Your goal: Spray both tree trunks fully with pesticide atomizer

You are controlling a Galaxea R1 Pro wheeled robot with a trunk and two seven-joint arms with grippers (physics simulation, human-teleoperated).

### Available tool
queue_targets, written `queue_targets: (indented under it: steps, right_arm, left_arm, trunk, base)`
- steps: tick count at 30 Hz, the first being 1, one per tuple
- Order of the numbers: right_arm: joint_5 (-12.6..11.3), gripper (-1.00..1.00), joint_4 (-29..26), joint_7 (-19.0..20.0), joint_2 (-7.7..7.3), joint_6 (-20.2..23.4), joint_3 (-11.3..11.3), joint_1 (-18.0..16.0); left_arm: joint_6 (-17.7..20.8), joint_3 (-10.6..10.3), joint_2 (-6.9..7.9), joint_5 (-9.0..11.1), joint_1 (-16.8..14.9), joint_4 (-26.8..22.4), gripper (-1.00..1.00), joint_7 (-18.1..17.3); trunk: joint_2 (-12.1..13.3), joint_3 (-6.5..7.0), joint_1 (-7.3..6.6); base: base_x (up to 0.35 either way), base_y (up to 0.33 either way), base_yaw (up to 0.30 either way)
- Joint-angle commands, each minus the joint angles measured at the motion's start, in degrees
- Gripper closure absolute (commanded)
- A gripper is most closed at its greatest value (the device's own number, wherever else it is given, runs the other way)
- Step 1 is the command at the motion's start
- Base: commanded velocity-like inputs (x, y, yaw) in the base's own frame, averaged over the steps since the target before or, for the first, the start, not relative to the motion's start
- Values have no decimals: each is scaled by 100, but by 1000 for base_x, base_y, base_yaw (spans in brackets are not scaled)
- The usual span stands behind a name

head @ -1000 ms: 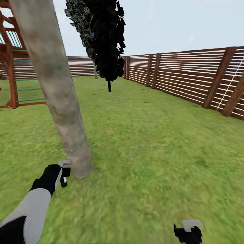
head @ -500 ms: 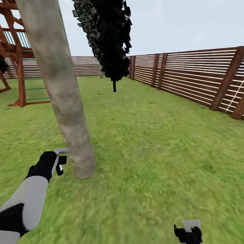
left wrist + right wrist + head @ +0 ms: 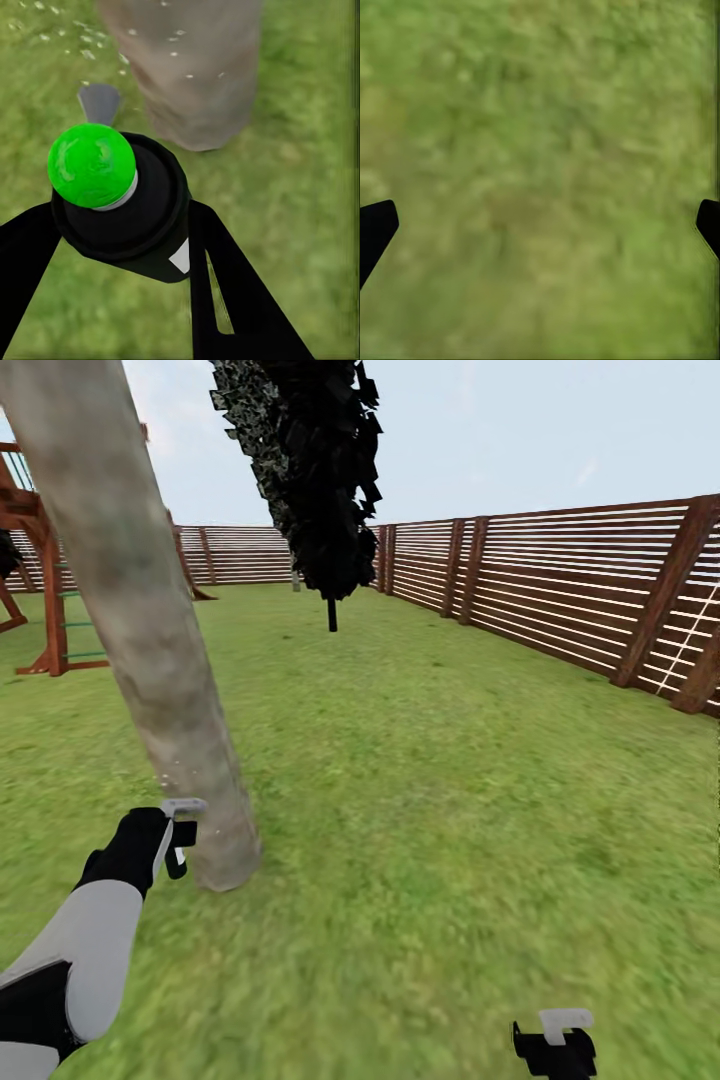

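Observation:
My left gripper [image 3: 180, 838] is shut on the pesticide atomizer [image 3: 124, 199], a black bottle with a bright green round top [image 3: 91, 165]. It is held close to the base of the near tree's thick grey-brown trunk [image 3: 150, 650]. Small pale droplets speckle the trunk's lower part [image 3: 187, 67] and the air beside it. The second tree [image 3: 315, 470], with dark foliage and a thin dark stem, stands farther back on the lawn. My right gripper [image 3: 555, 1043] hangs low at the right, open over bare grass [image 3: 540, 180].
A slatted wooden fence [image 3: 560, 590] runs along the right and the back of the lawn. A wooden play frame [image 3: 40, 590] stands at the far left behind the near trunk. Open grass lies ahead and to the right.
The view has shifted, so the near trunk now stands further left in the picture. My left gripper, still holding the atomizer, rose a little earlier and now stays by the trunk's base.

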Motion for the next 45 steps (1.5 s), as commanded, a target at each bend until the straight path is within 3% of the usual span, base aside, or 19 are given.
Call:
queue_targets:
  steps: [1,10,14,18,37,42,43,45]
  right_arm:
    - [60,-100,13,-24,0,-25,-36,-6]
    - [60,-100,13,-24,9,-26,-29,-6]
    - [60,-100,13,-24,7,-26,-29,-6]
    - [60,-100,13,-24,6,-25,-32,-6]
    - [60,-100,13,-27,1,-28,-30,-6]
    - [60,-100,13,-25,6,-28,-29,-6]
    - [60,-100,13,-27,6,-28,-31,-6]
    - [60,-100,13,-28,4,-28,-31,-6]
  left_arm:
    - [20,11,-2,-52,1,-9,100,-37]
    - [12,16,18,-56,19,5,100,-4]
    - [-6,17,71,-66,182,8,100,5]
    - [-70,40,4,-52,365,13,100,9]
    - [-60,27,4,-54,382,-4,100,23]
    - [-59,53,129,-77,398,-1,100,28]
    - [-65,58,208,-78,445,6,100,28]
    - [-76,40,197,-65,652,6,100,25]
  trunk:
    - [-3,-5,-1]
    - [-3,-5,-1]
    - [-3,-5,-1]
    - [-3,-5,-1]
    - [-3,-5,-1]
    - [-3,-5,-1]
    - [-3,-5,-1]
    - [-3,-5,-1]
  base:
    - [14,-274,0]
    - [113,-268,179]
    - [169,-250,276]
    - [130,-254,217]
    - [155,-229,55]
    - [112,-259,273]
    - [101,-262,275]
    - [106,-263,227]
